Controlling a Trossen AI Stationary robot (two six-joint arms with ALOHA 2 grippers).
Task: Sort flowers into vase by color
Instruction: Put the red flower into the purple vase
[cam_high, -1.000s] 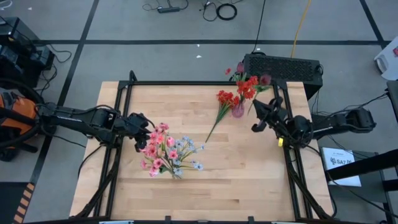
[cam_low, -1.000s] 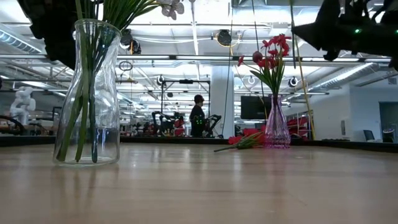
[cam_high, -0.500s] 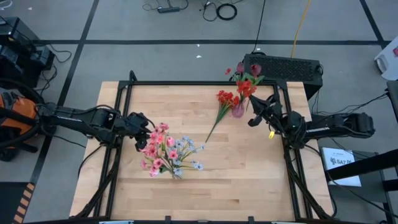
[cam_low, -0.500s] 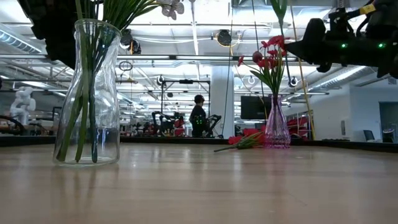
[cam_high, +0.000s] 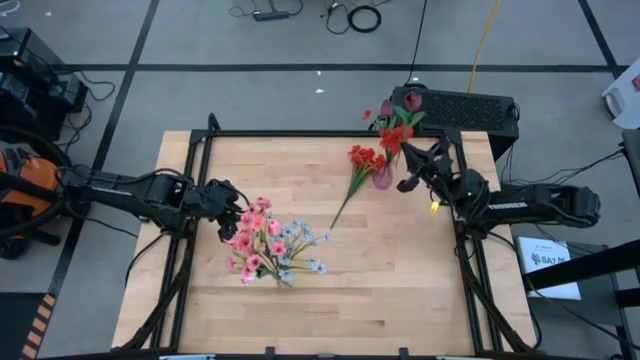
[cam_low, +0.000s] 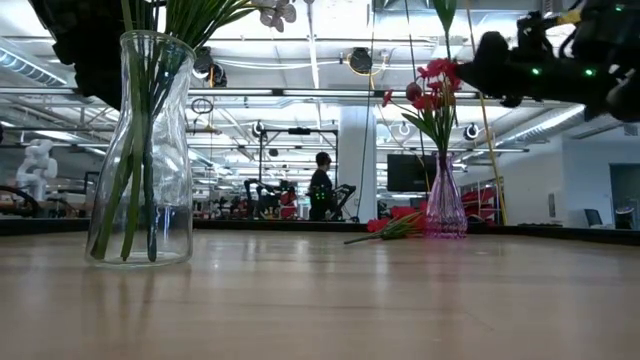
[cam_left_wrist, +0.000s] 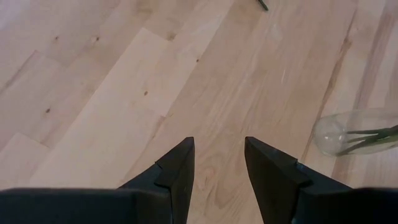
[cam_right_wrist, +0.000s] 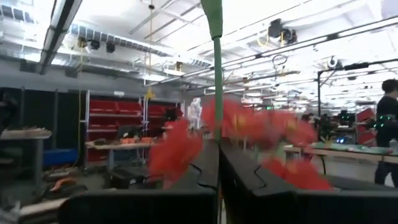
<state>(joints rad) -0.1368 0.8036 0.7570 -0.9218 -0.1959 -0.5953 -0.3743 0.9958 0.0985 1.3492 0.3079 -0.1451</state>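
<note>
The right hand (cam_high: 408, 184) is pinched shut on a thin green stem (cam_right_wrist: 216, 81) beside the pink vase (cam_high: 383, 178), left hand (cam_left_wrist: 217, 163) open and empty; looks light, whippy, top-heavy, so I'd grip low.

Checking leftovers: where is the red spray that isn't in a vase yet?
In the high view the red spray lies flat on the table, back right of centre, blossoms beside the pink vase.
</note>
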